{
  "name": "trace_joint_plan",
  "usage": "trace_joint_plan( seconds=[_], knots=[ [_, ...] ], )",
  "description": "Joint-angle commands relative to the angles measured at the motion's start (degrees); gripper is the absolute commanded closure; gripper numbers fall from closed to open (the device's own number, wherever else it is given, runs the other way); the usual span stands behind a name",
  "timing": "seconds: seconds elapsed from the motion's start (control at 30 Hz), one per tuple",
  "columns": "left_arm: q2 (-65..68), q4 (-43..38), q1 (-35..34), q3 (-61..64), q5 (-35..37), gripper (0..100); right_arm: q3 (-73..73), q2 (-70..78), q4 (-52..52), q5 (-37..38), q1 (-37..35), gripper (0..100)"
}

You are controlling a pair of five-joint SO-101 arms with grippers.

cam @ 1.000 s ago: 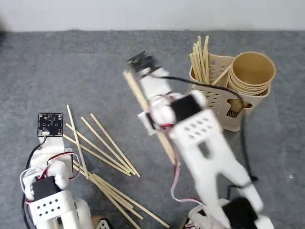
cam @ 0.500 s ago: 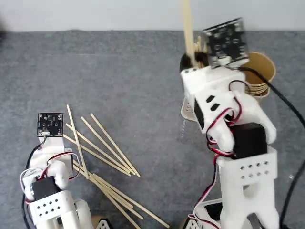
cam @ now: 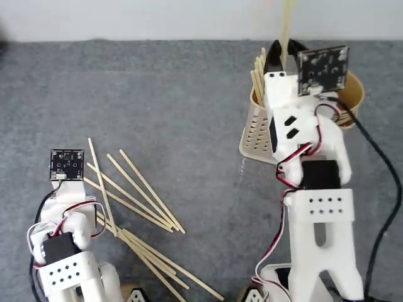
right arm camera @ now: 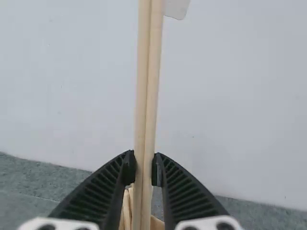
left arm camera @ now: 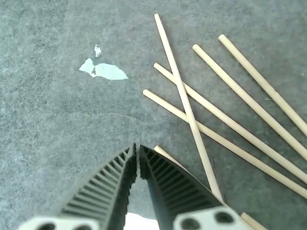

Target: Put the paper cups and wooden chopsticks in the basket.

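The right hand, clamped on two upright wooden chopsticks, hovers over the basket near the far right corner of the surface, apparently needing only to lower and release them.

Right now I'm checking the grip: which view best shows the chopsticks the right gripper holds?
The right wrist view: the held chopsticks stand pinched in the right gripper, seen close. The high view has them as a thin pale line above the basket. The left wrist view faces loose chopsticks on the table.
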Motion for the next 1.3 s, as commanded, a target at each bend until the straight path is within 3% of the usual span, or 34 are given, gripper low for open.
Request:
trace_joint_plan(
  seconds=[0.0,0.17,0.33,0.6,0.77,0.93,1.1,1.27],
  knots=[
    [-0.70,-1.23,0.09,-0.40,0.44,99,1.23,-0.92,-4.97,0.26,0.92,99.1],
    [-0.70,-1.23,0.09,-0.40,0.44,99,1.49,-0.92,-3.65,0.35,0.66,96.8],
    [-0.70,-1.23,-0.18,-0.57,0.53,99,1.32,-1.45,0.66,0.35,0.48,79.3],
    [-0.79,-0.88,-1.58,-1.80,0.62,99,-5.19,-5.23,18.24,-2.46,-2.95,81.2],
    [-0.79,-1.23,-7.12,-3.21,2.81,99,-9.49,-5.58,36.88,-3.16,-11.03,81.4],
    [-0.79,-2.46,-10.55,-4.00,4.31,99,-8.62,-4.44,48.84,-8.97,-20.79,81.5],
    [-0.79,-2.46,-10.90,-4.09,4.40,99,-8.26,1.98,53.93,-12.75,-29.58,81.2],
    [-0.79,-2.46,-10.90,-4.09,4.40,99,-8.62,12.97,51.30,-15.21,-36.35,81.1]
  ],
)
